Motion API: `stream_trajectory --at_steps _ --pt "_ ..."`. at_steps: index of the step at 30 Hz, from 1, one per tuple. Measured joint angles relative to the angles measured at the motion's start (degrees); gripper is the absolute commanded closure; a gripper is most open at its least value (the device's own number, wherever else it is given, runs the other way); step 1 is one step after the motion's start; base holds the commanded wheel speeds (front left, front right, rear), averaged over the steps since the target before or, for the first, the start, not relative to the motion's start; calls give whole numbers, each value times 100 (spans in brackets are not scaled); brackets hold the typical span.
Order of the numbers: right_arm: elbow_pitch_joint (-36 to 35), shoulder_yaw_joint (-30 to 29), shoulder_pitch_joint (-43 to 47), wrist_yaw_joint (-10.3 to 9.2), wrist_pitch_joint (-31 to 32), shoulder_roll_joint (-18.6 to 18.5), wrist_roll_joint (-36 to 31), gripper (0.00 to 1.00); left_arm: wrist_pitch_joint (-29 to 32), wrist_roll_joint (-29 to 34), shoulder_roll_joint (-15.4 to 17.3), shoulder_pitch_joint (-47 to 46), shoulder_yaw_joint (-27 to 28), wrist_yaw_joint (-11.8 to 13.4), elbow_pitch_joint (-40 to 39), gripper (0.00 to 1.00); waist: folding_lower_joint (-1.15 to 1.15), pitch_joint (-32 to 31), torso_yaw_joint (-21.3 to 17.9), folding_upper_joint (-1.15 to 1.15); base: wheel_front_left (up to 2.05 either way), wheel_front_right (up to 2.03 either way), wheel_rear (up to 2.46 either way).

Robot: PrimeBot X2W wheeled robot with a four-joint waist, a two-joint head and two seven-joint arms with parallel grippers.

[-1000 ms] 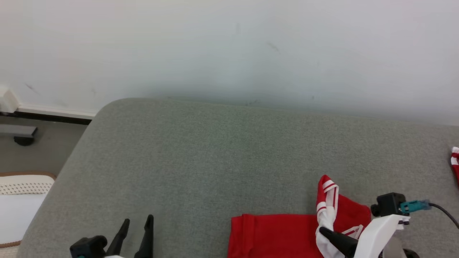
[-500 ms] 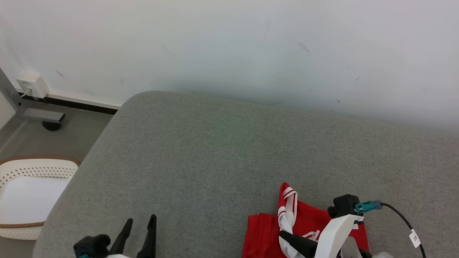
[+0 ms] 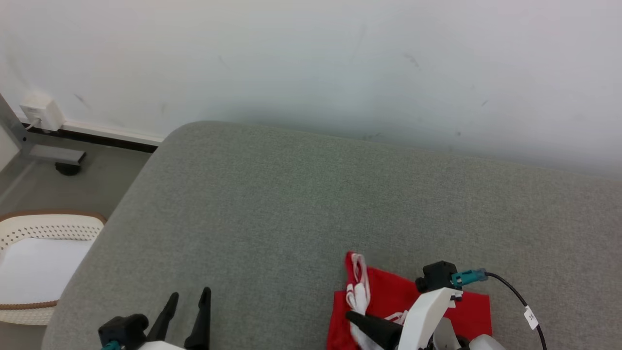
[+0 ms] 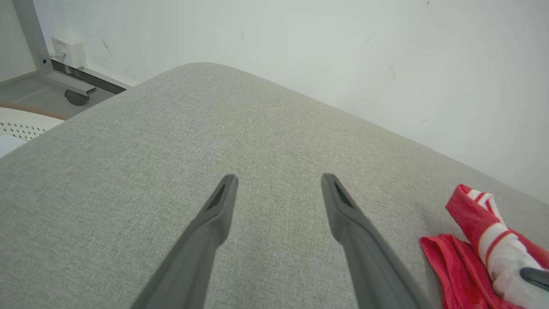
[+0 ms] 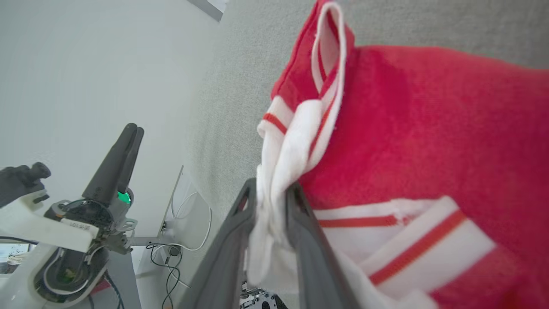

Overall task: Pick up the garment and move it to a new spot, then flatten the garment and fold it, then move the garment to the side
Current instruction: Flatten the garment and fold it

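The garment (image 3: 388, 296) is red with white striped trim and lies bunched on the grey cushion (image 3: 291, 194) at the lower right. My right gripper (image 3: 351, 316) reaches into it from the right. In the right wrist view a white fold of the garment (image 5: 429, 128) sits pinched between the narrowly parted fingers of the right gripper (image 5: 271, 191). My left gripper (image 3: 187, 295) hovers open over bare cushion at the lower left, well away from the cloth. In the left wrist view the left gripper (image 4: 279, 178) has nothing between its fingers, and the garment (image 4: 467, 214) lies off to its right.
A white wall rises right behind the cushion. The cushion's rounded corner drops to the floor on the left, where a pale woven basket (image 3: 48, 228) stands. A black cable (image 3: 515, 291) trails from the right wrist camera. A wall box (image 3: 41, 112) sits by a metal frame.
The camera has swung, shifting the whole picture. My right gripper has carried the garment's white end leftward and lower, and the raised striped fold has slumped. The left gripper has kept still.
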Motion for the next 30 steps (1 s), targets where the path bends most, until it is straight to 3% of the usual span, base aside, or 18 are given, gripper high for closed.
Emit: stream_trajectory --at_steps 5,10,15,19,23,30 --pt "-214 303 -135 0 -256 9 393 0 4 -19 29 -5 3 21 0 0 0 -43 -97 0 0 0 0" --pt "-692 304 -215 0 -659 -78 294 0 5 -23 40 13 4 66 -36 0 0 -83 -254 0 0 0 0" --pt "-1372 -144 -211 0 -1202 -619 230 0 4 -34 64 34 44 101 -101 0 0 -120 -415 0 0 0 0" --pt "-1586 -605 -99 0 -1618 -1188 -187 0 0 -40 79 74 94 120 -166 0 0 -146 -537 0 0 0 0" --pt "-1512 -1102 185 -1 -2149 -1507 -803 0 -4 -40 79 105 159 118 -255 0 0 -161 -639 0 0 0 0" --pt "-954 -1486 842 0 -2874 -1351 -1985 0 -27 -23 57 148 312 110 -386 0 0 -130 -737 0 0 0 0"
